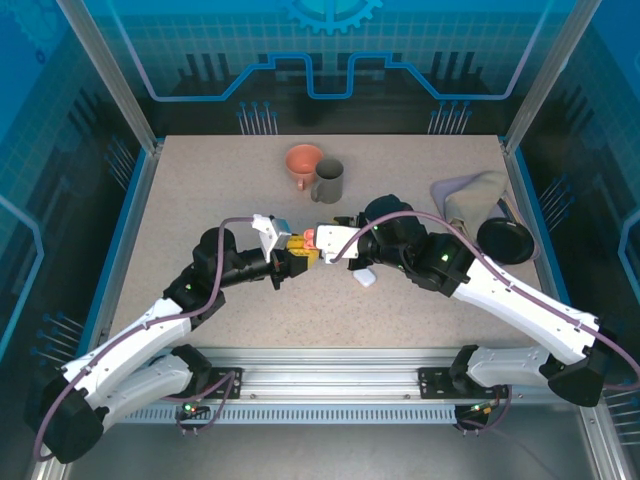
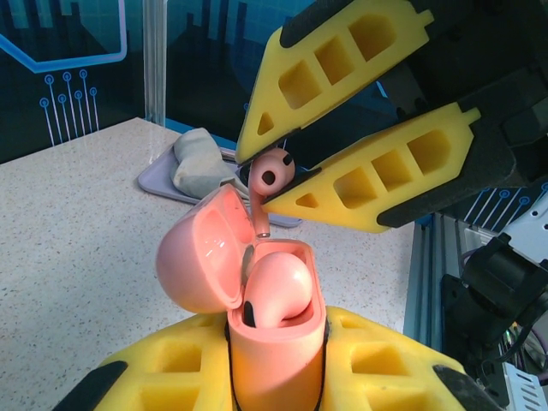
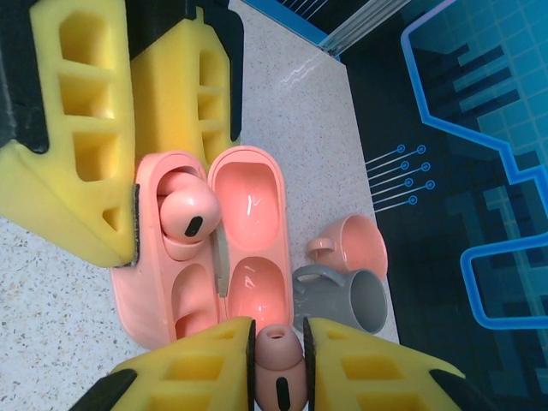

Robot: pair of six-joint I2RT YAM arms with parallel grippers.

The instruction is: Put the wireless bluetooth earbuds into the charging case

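A salmon-pink earbud (image 2: 272, 174) was pinched between the yellow jaws of the right gripper (image 3: 278, 341), its stem hanging just above the open pink charging case (image 3: 248, 248). A second pink earbud (image 3: 188, 214) already sat in one socket of the case. The left gripper (image 1: 293, 255) was clamped on the case's lower body, with a pink mug (image 3: 355, 244) and a grey mug (image 3: 347, 300) just beside each other beyond.

Speckled beige table (image 1: 200, 200). Pink cup (image 1: 303, 162) and grey mug (image 1: 328, 181) touching, just beyond right gripper (image 1: 318, 242). White case (image 1: 363, 277) near, in front of it. Tray (image 2: 158, 182) and black bowl (image 1: 510, 240) well off to its right.
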